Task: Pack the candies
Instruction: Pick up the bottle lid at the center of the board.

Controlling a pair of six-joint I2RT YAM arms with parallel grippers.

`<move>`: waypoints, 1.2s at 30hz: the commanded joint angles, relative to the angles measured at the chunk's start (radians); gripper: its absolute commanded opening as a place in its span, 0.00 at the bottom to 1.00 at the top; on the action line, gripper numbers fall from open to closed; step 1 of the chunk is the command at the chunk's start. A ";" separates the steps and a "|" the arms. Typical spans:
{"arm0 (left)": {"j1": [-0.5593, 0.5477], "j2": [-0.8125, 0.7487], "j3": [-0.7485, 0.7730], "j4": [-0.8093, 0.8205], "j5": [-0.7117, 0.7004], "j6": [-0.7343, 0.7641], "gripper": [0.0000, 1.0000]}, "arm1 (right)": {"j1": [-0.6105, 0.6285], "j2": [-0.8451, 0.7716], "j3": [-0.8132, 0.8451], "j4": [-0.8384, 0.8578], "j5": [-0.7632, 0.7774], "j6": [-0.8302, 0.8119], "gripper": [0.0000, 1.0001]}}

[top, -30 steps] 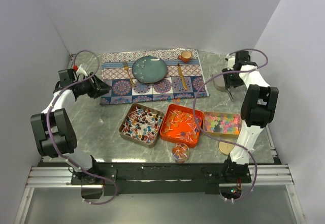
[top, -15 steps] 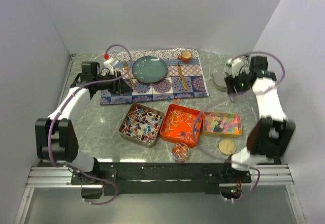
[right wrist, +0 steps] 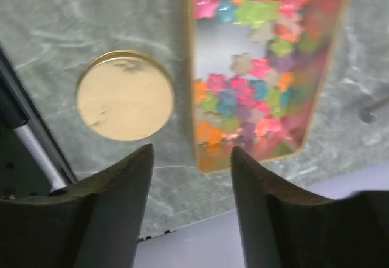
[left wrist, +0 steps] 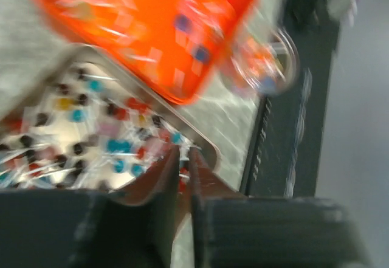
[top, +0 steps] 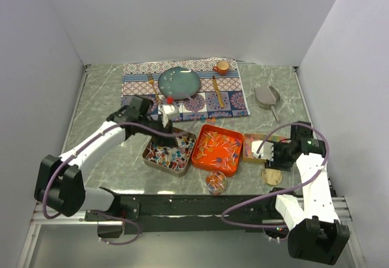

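Candies fill three rectangular trays set in a row near the front of a grey-veined marble table (top: 100,98). Red-white-blue wrapped pieces (top: 167,149) lie in a dull metal tray (top: 159,164), orange-red ones (top: 216,148) in a glossy orange tray (left wrist: 170,79), and pastel star-shaped pieces (right wrist: 243,92) in a gold-rimmed tray (right wrist: 189,67) whose pale bottom shows through in one bare patch. A small round clear cup (top: 216,189), just in front of the orange tray, also holds a few pieces.

The left gripper (left wrist: 184,152) hangs over the metal tray, its two dark fingers drawn almost together with only a thin slit between them. The wrist view is badly blurred, so it cannot be told whether anything is pinched there. The right gripper (right wrist: 191,152) hovers above the near end of the pastel tray with its broad fingers spread wide and nothing between them. A flat, round gold lid (right wrist: 124,95) lies on the marble just beside that tray — apart from it.

Farther back, a silver metal scoop (top: 265,95) lies on the stone to the right of a patterned cloth placemat (top: 140,105), which carries a round blue-green plate (top: 179,82).
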 commanded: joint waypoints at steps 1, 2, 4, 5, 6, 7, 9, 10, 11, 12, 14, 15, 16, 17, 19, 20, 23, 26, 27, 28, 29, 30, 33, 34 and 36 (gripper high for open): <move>-0.082 -0.022 -0.040 -0.159 -0.029 0.265 0.07 | -0.004 0.027 -0.018 -0.078 0.082 -0.178 0.57; -0.094 -0.015 -0.051 -0.146 -0.038 0.269 0.06 | -0.004 0.054 -0.018 -0.106 0.116 -0.212 0.60; -0.128 -0.014 -0.088 -0.103 -0.052 0.225 0.07 | -0.025 0.070 -0.025 -0.123 0.127 -0.261 0.65; -0.134 -0.011 -0.097 -0.048 -0.049 0.201 0.13 | -0.037 0.073 -0.027 -0.130 0.120 -0.338 0.77; -0.146 -0.006 -0.106 -0.023 -0.046 0.169 0.19 | -0.045 0.073 -0.030 -0.134 0.100 -0.383 0.80; -0.154 -0.002 -0.114 0.004 -0.044 0.106 0.27 | -0.048 0.074 -0.038 -0.138 0.097 -0.478 0.85; -0.172 0.009 -0.119 0.063 -0.035 0.055 0.44 | -0.053 0.088 -0.048 -0.157 0.097 -0.578 0.92; -0.178 0.011 -0.125 0.081 -0.032 0.015 0.47 | -0.053 0.097 -0.054 -0.163 0.098 -0.662 0.93; -0.189 0.017 -0.128 0.092 -0.024 0.004 0.51 | -0.054 0.122 -0.056 -0.178 0.101 -0.705 0.94; -0.197 0.021 -0.128 0.100 -0.024 0.003 0.52 | -0.053 0.134 -0.058 -0.181 0.104 -0.741 1.00; -0.206 0.037 -0.128 0.118 -0.035 0.001 0.56 | -0.053 0.169 -0.053 -0.180 0.074 -0.811 1.00; -0.211 0.040 -0.129 0.129 -0.040 -0.004 0.57 | -0.053 0.181 -0.050 -0.180 0.058 -0.836 1.00; -0.211 0.041 -0.132 0.150 -0.041 -0.022 0.58 | -0.053 0.191 -0.042 -0.177 0.043 -0.876 1.00; -0.211 0.046 -0.134 0.155 -0.040 -0.027 0.60 | -0.053 0.211 -0.042 -0.172 0.038 -0.905 1.00; -0.211 0.048 -0.137 0.167 -0.032 -0.053 0.64 | -0.053 0.234 -0.050 -0.158 0.031 -0.943 1.00; -0.211 0.048 -0.139 0.170 -0.030 -0.056 0.75 | -0.051 0.257 -0.050 -0.143 0.023 -0.965 1.00; -0.211 0.040 -0.148 0.189 -0.041 -0.074 0.77 | -0.039 0.296 -0.056 -0.097 -0.008 -0.970 1.00; -0.211 0.041 -0.149 0.215 -0.058 -0.103 0.77 | -0.030 0.323 -0.071 -0.045 -0.023 -0.974 1.00; -0.211 0.044 -0.149 0.218 -0.060 -0.117 0.76 | -0.024 0.327 -0.087 -0.025 -0.046 -0.974 1.00; -0.211 0.052 -0.148 0.226 -0.063 -0.123 0.76 | -0.019 0.323 -0.100 0.003 -0.055 -0.976 1.00; -0.211 0.055 -0.148 0.230 -0.063 -0.126 0.76 | -0.014 0.321 -0.114 0.052 -0.058 -0.976 1.00; -0.211 0.058 -0.149 0.236 -0.066 -0.128 0.76 | -0.008 0.330 -0.120 0.060 -0.057 -0.977 1.00; -0.209 0.069 -0.145 0.241 -0.081 -0.123 0.75 | 0.022 0.389 -0.091 0.018 -0.034 -0.974 1.00; -0.208 0.075 -0.143 0.242 -0.087 -0.126 0.75 | 0.027 0.395 -0.094 0.037 -0.029 -0.974 1.00; -0.198 0.077 -0.137 0.249 -0.086 -0.139 0.75 | 0.030 0.395 -0.110 0.067 -0.006 -0.973 1.00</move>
